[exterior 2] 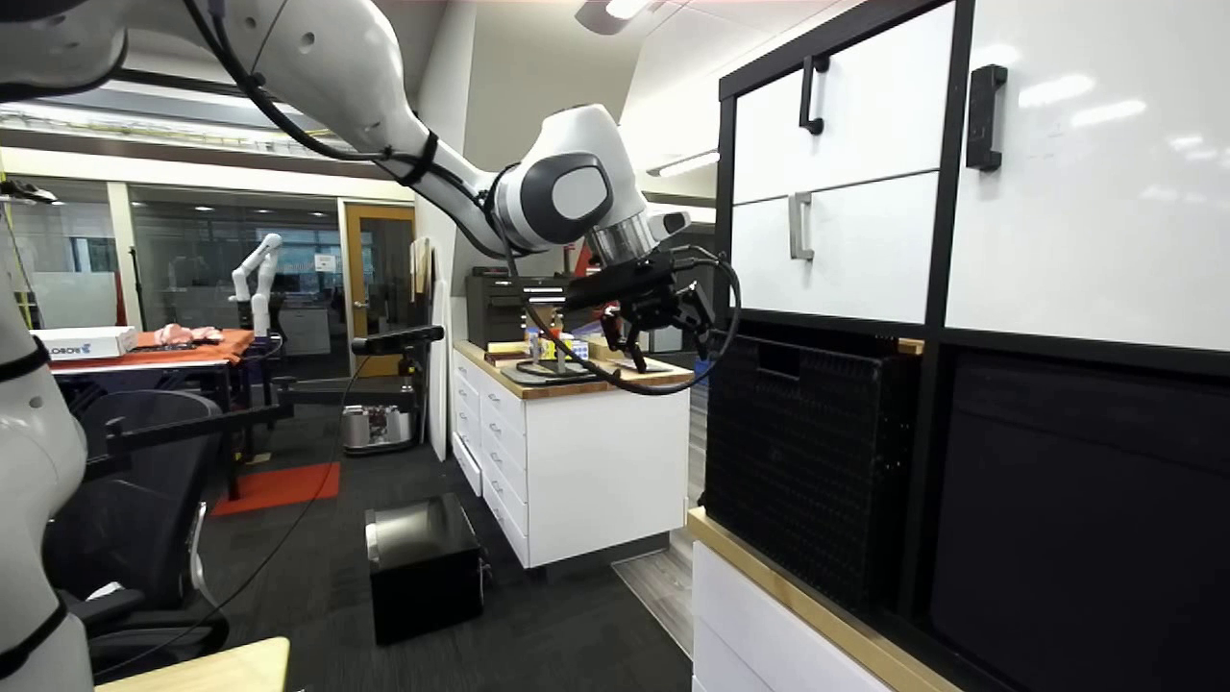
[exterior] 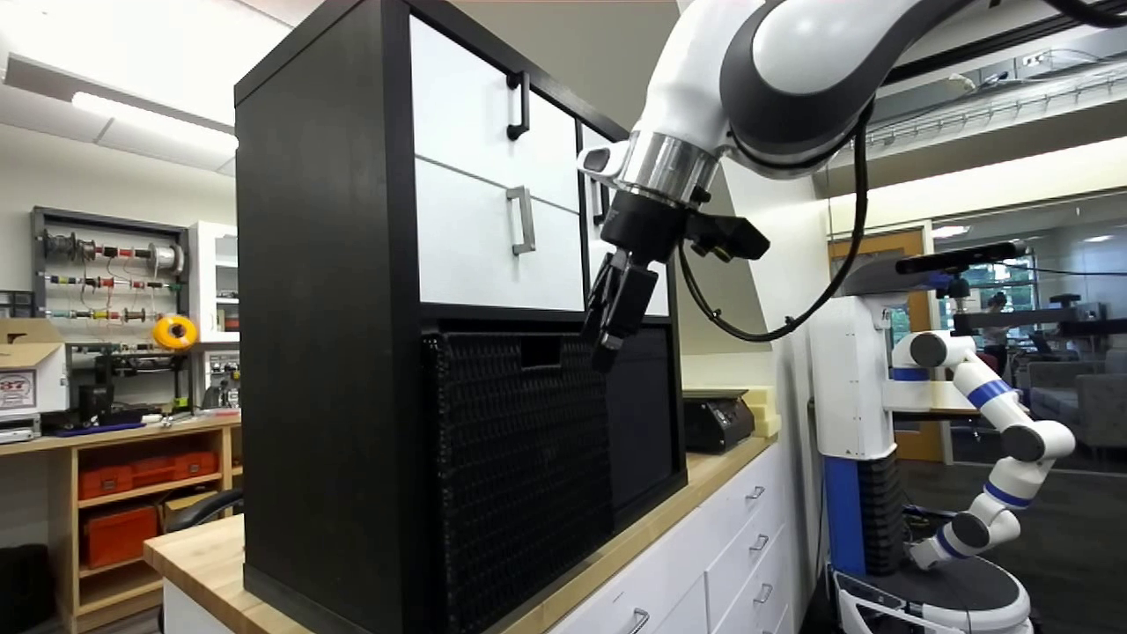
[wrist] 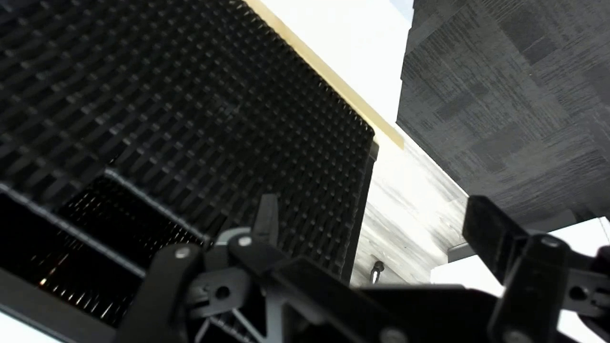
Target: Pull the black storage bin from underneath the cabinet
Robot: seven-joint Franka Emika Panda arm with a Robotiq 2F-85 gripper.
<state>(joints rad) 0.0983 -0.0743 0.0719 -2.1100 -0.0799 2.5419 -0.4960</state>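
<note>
The black storage bin sits in a lower compartment of the black cabinet, under white drawer fronts. Its woven front stands slightly out past the cabinet's front edge, as an exterior view shows. A cut-out handle hole is near its top; the hole also shows in the wrist view. My gripper is open and empty, pointing down in front of the cabinet. In the wrist view, one finger of the gripper overlaps the bin's front and the other lies past its side edge. I cannot see any contact.
The cabinet stands on a wooden counter above white counter drawers. A dark panel fills the compartment beside the bin. A cable loop hangs from my wrist. A white island unit and a black box stand behind.
</note>
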